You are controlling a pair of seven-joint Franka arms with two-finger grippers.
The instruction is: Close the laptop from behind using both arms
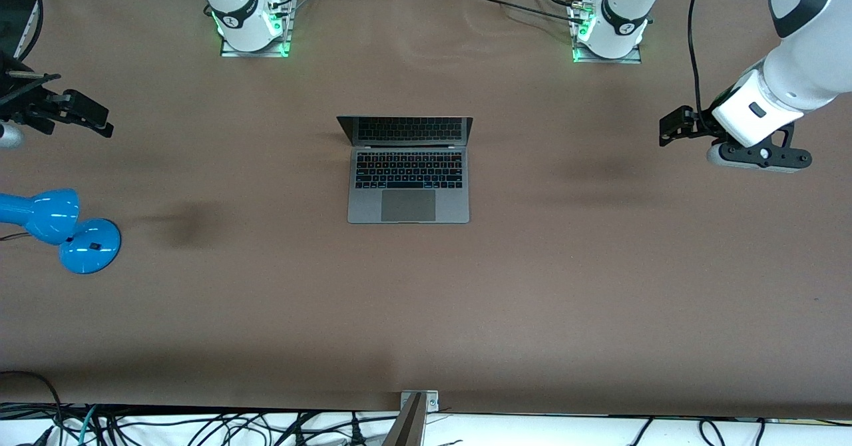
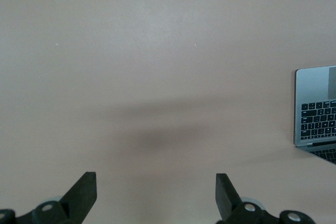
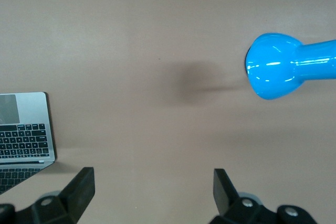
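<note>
The space-grey laptop (image 1: 408,173) lies open in the middle of the table, its dark screen upright at the edge farther from the front camera. My left gripper (image 1: 671,128) hangs in the air over bare table toward the left arm's end, well apart from the laptop. In the left wrist view it (image 2: 156,182) is open and empty, and a corner of the laptop (image 2: 316,108) shows. My right gripper (image 1: 93,114) hangs over the right arm's end of the table. In the right wrist view it (image 3: 154,179) is open and empty, with the laptop's corner (image 3: 23,129) in sight.
A blue lamp (image 1: 60,226) stands at the right arm's end of the table, nearer to the front camera than the right gripper; its head also shows in the right wrist view (image 3: 283,72). The arm bases (image 1: 253,23) (image 1: 609,30) stand at the table's edge farthest from the front camera.
</note>
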